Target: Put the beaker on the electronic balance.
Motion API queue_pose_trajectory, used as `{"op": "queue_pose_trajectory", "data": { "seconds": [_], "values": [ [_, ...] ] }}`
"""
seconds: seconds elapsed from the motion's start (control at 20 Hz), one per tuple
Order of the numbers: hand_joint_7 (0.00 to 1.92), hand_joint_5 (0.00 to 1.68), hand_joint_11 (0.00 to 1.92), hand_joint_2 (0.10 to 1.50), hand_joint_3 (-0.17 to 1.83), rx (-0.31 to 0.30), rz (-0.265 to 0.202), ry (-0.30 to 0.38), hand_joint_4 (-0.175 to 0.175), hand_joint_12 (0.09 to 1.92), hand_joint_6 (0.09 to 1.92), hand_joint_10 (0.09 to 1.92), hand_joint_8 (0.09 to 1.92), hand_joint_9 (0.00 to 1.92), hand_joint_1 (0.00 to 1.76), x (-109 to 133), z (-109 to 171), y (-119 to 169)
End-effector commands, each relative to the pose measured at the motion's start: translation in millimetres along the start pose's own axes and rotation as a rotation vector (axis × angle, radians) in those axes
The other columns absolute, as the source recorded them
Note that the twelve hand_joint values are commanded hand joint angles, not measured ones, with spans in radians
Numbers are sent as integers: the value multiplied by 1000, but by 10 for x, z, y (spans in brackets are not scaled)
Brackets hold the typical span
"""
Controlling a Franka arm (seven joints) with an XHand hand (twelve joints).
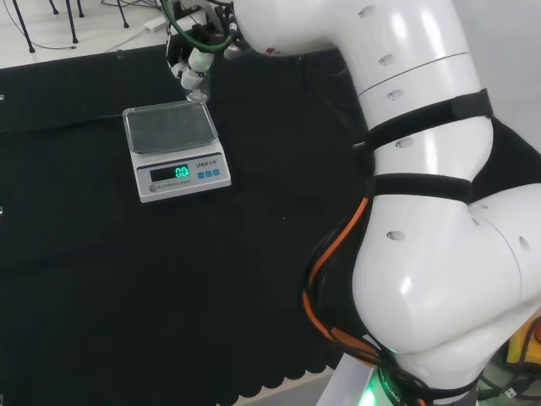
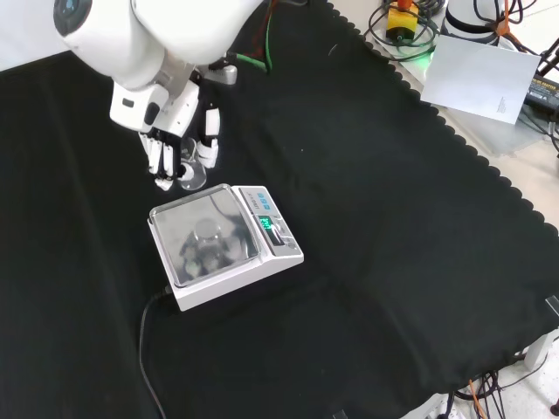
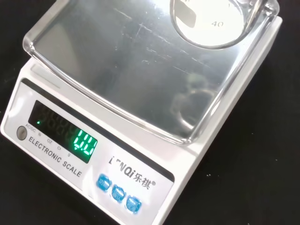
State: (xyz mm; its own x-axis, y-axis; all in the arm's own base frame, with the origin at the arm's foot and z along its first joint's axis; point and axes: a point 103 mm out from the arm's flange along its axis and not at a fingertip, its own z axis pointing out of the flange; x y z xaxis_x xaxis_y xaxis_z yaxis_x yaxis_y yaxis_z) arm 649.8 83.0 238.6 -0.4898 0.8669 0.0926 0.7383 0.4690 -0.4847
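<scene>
The electronic balance [image 1: 173, 144] is white with a shiny metal pan and a lit green display; it stands on the black cloth. In the front view the balance [image 2: 223, 244] has nothing on its pan. The hand [image 1: 190, 68] hangs just beyond the balance's far edge in the head view, fingers curled round a small clear beaker [image 1: 196, 89]. In the front view the hand [image 2: 175, 135] holds the beaker [image 2: 192, 177] just above the pan's upper left corner. The wrist view shows the beaker's base [image 3: 213, 21] close over one corner of the pan [image 3: 131, 70].
A black cord [image 2: 147, 349] runs from the balance toward the near edge in the front view. The cloth's scalloped edge [image 2: 454, 131] runs along the right there, with white paper [image 2: 485, 78] and cables beyond. The arm's white links [image 1: 423, 211] stand at the right in the head view.
</scene>
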Motion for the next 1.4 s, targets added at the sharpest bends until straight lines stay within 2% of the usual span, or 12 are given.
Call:
{"op": "queue_pose_trajectory", "data": {
  "seconds": [0.05, 0.65, 1.05, 1.4],
  "values": [
    [582, 768, 958, 1231, -7, 39, -26, -4, -175, 915, 1318, 958, 1079, 899, 1115, 141, 120, 235],
    [585, 770, 961, 1230, -6, 53, -54, 16, -175, 917, 1315, 961, 1079, 900, 1116, 236, 261, 417],
    [587, 771, 961, 1229, -6, 57, -90, 27, -175, 918, 1314, 962, 1079, 900, 1116, 320, 333, 558],
    [589, 773, 961, 1228, -6, 68, -90, 39, -175, 918, 1312, 963, 1079, 901, 1117, 330, 395, 603]
  ]
}}
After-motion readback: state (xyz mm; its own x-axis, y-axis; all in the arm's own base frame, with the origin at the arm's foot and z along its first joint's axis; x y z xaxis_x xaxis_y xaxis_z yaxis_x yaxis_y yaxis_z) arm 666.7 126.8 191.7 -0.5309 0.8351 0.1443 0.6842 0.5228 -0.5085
